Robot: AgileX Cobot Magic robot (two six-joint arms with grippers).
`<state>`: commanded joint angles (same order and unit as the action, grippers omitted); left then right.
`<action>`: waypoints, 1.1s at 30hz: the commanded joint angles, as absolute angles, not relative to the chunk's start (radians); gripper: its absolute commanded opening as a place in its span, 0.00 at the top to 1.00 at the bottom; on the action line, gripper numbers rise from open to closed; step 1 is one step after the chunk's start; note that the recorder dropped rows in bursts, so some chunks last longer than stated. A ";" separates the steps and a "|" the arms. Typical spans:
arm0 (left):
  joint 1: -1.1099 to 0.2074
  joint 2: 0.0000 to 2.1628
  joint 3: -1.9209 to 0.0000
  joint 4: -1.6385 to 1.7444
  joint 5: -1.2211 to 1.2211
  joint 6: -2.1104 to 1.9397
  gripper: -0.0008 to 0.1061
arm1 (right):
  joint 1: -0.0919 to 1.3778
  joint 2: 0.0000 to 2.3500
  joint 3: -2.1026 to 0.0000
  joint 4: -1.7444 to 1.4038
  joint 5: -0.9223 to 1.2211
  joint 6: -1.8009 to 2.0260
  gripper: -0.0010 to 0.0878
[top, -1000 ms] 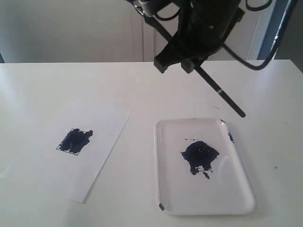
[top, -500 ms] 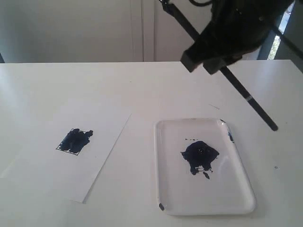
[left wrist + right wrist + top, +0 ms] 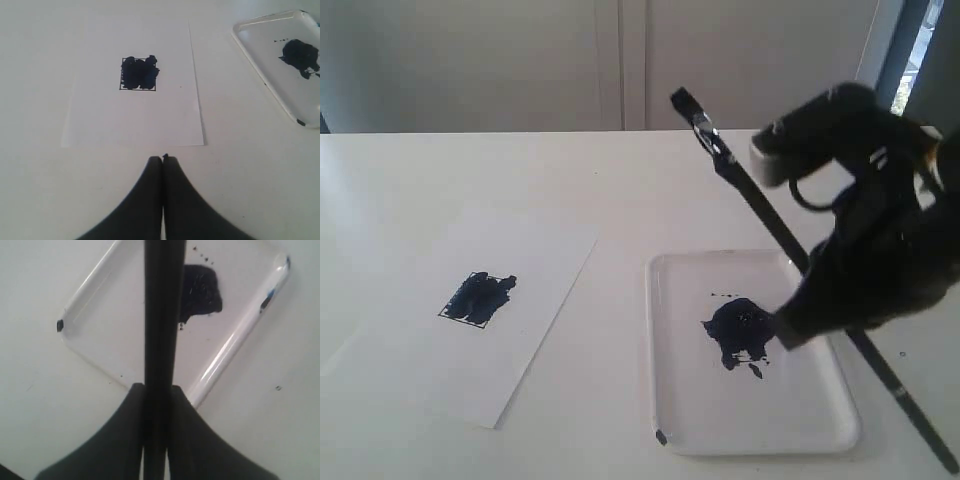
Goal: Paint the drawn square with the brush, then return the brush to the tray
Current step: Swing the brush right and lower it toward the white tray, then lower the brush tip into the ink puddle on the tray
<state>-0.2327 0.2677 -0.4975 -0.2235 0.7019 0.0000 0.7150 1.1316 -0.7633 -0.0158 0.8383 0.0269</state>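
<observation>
Table: a broad white tabletop (image 3: 620,180) carries everything; nothing on it has moved in the last second.
Paper sheet: a flat white rectangular paper sheet (image 3: 520,350) lies on the table's left half, its long edge angled toward the near left corner.
Tray: a glossy white rectangular plastic tray (image 3: 760,415) with rounded corners and a low rim sits right of the sheet, near the table's near edge, and has no brush in it yet.
Right gripper: the black right gripper (image 3: 810,310) is clenched on the brush handle. A second ago it hung high over the table's far edge; it has since swung down and is still moving, well above the tray's right side.
Left gripper: the black left gripper (image 3: 162,162) is pressed closed on nothing and hovers off the sheet's edge.
Brush: the long thin black-handled paintbrush (image 3: 750,190), with a silver ferrule, slants across the tray. Its dark tip is raised toward the far edge and its handle end is past the tray's near right corner. Whether that end touches the table cannot be told.
Drawn square: the small black-outlined square (image 3: 478,297) on the sheet is unchanged and mostly filled dark blue, so painting looks finished.
Paint blot: an irregular dark blue blot (image 3: 742,328) sits mid-tray.
Next step: the descent suggests the brush's return is under way; lowering and releasing it remain.
</observation>
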 joint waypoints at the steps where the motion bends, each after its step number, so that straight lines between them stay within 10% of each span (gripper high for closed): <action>1: -0.233 0.268 -0.480 -0.239 0.674 0.000 0.99 | 0.715 1.131 -0.712 0.000 0.797 0.036 0.99; 13: -0.233 0.268 -0.276 -0.304 0.344 0.000 0.99 | 0.715 1.131 -0.428 0.101 0.396 0.111 0.99; 33: -0.233 0.311 -0.080 -0.305 0.054 0.031 0.99 | 0.715 1.348 -0.395 0.101 0.317 0.189 0.99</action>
